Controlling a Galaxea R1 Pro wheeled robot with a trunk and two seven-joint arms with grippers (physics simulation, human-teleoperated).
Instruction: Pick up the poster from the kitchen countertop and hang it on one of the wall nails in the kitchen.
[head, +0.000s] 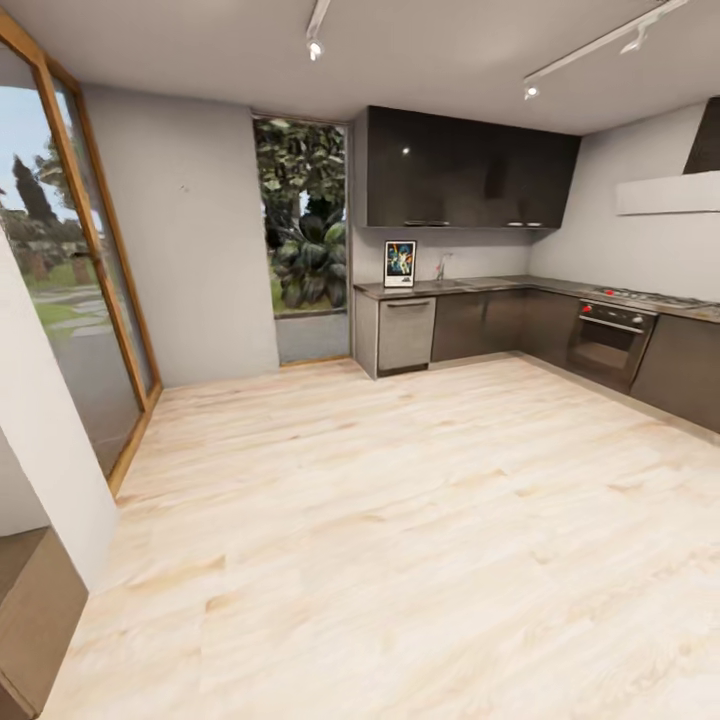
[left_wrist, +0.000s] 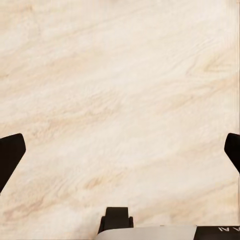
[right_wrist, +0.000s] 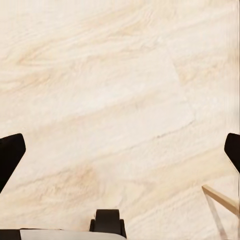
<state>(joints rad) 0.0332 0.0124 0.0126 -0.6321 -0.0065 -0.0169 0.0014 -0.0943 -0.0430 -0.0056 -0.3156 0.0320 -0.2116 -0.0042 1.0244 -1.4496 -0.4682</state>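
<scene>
Pale wood floor lies beneath both wide-spread, empty grippers, left gripper and right gripper. One poster stands far off on the kitchen countertop, against the wall.

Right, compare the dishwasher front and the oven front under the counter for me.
The dishwasher is a plain light grey panel, while the oven is dark with a window in its door. The dishwasher sits at the near end of the kitchen countertop, just below the poster; the oven sits on the other leg of the L, beneath the hob. Both are built in under the countertop, closed, with a horizontal bar handle.
</scene>
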